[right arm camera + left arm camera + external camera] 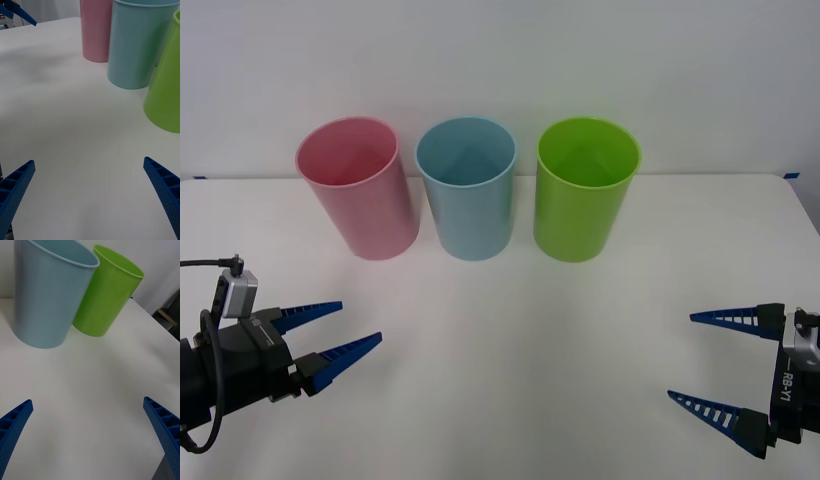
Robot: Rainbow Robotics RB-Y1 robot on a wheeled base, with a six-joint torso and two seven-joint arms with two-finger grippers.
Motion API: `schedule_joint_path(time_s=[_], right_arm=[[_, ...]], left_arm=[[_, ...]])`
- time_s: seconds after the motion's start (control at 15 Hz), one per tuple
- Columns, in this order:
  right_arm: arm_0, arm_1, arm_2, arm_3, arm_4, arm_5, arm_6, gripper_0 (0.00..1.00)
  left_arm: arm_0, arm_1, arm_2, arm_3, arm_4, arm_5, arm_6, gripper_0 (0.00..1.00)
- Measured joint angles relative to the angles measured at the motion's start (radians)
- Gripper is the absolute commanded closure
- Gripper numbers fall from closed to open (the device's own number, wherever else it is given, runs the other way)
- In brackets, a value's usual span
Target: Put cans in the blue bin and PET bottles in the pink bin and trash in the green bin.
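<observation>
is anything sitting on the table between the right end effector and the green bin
Nothing visible does. The right end effector, open at the table's near right, faces bare white tabletop up to the lime-green smooth plastic bin, which stands upright beside the light blue plastic bin.

Bins: 3 upright on the table (500,340) — 1 pink bin (360,190), 1 blue bin (468,190), 1 green bin (583,192). Grippers: 2.

The right end effector (713,361) bears the white lettering "RB-Y1" on its body.
</observation>
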Motion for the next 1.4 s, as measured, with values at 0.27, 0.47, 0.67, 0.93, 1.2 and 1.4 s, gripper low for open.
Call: schedule_joint_path(time_s=[0.27, 0.47, 0.67, 0.93, 1.2, 1.4], right_arm=[[0.0, 0.0, 0.0, 0.0, 0.0, 0.0, 0.0, 0.0], [0.0, 0.0, 0.0, 0.0, 0.0, 0.0, 0.0, 0.0], [0.0, 0.0, 0.0, 0.0, 0.0, 0.0, 0.0, 0.0], [0.0, 0.0, 0.0, 0.0, 0.0, 0.0, 0.0, 0.0], [0.0, 0.0, 0.0, 0.0, 0.0, 0.0, 0.0, 0.0], [0.0, 0.0, 0.0, 0.0, 0.0, 0.0, 0.0, 0.0]], left_arm=[[0.017, 0.001, -0.013, 0.0, -0.016, -0.001, -0.006, 0.0], [0.014, 0.0, -0.012, 0.0, -0.036, -0.001, -0.012, 0.0], [0.019, 0.0, 0.008, 0.0, -0.063, -0.001, -0.013, 0.0], [0.034, 0.001, 0.027, 0.0, -0.081, -0.001, -0.018, 0.0], [0.046, 0.001, 0.038, 0.0, -0.081, -0.001, -0.028, 0.0], [0.045, 0.0, 0.04, 0.0, -0.08, -0.001, -0.03, 0.0]])
